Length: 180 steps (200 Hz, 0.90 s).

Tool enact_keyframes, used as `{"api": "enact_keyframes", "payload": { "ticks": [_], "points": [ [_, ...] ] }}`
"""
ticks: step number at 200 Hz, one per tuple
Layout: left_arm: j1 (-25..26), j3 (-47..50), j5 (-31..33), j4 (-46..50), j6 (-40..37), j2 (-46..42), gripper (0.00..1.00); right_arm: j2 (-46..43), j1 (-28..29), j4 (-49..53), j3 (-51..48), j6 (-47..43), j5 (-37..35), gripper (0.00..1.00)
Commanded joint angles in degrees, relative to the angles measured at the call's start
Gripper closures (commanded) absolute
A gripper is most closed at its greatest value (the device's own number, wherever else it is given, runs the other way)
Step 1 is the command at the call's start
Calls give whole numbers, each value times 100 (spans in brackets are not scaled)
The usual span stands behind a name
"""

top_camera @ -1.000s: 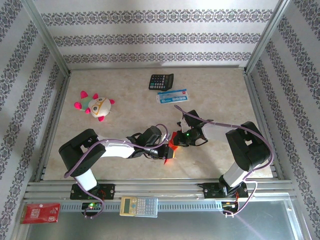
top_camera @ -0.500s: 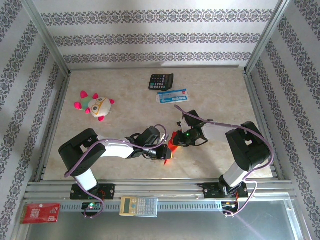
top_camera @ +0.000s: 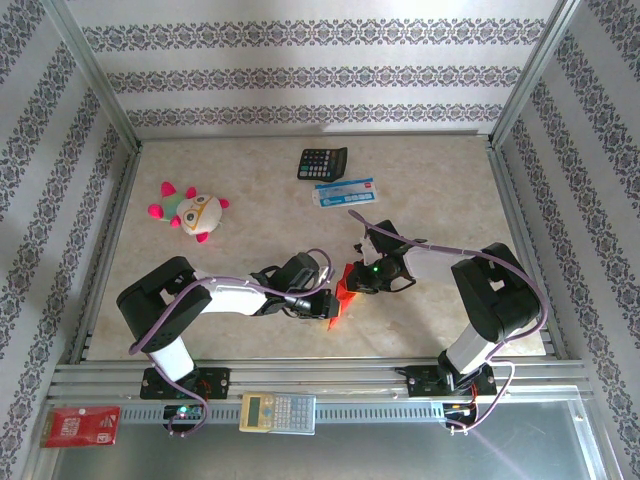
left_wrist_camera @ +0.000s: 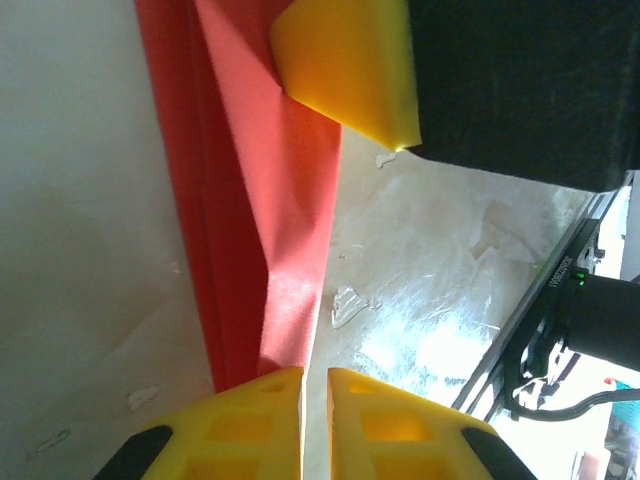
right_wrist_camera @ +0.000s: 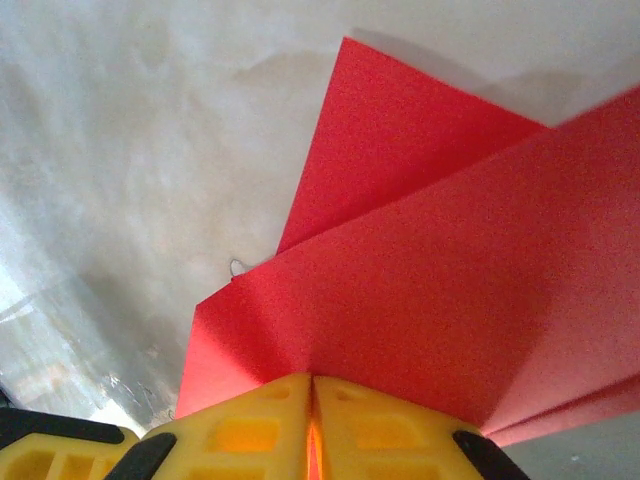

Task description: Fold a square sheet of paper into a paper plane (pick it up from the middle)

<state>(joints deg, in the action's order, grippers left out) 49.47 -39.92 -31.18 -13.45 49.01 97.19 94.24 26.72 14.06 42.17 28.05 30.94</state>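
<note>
The square sheet of paper (top_camera: 342, 292) is bright red, creased into a narrow folded shape, and lies on the table between the two arms. In the right wrist view the red paper (right_wrist_camera: 430, 300) fans out from my right gripper (right_wrist_camera: 312, 380), which is shut with a sliver of red in the seam. Its yellow fingertip (left_wrist_camera: 345, 70) presses on the paper (left_wrist_camera: 260, 200) in the left wrist view. My left gripper (left_wrist_camera: 315, 375) has its fingers nearly together at the fold's near end. Bare table shows through the thin gap. From above, the left gripper (top_camera: 325, 305) and right gripper (top_camera: 352, 280) meet at the paper.
A black calculator (top_camera: 322, 162) and a blue-white packet (top_camera: 345, 192) lie at the back. A plush toy (top_camera: 192, 211) sits at the left. On the front rail rest a pale calculator (top_camera: 278, 411) and a small red printed packet (top_camera: 80, 425).
The left gripper has slid slightly left along the paper's near end. The right gripper has stayed in place on the paper.
</note>
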Motion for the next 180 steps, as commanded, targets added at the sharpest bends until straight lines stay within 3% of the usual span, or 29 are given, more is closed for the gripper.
{"api": "enact_keyframes", "payload": {
  "ticks": [1, 106, 180],
  "points": [
    [-61, 38, 158, 326, -219, 37, 85, 203, -62, 307, -104, -129, -413, 86],
    [-61, 125, 283, 455, -339, 88, 85, 228, -68, 299, -74, -120, -396, 85],
    [133, -47, 246, 358, -429, -654, 82, 228, -72, 281, -117, -107, -405, 86]
  ]
}}
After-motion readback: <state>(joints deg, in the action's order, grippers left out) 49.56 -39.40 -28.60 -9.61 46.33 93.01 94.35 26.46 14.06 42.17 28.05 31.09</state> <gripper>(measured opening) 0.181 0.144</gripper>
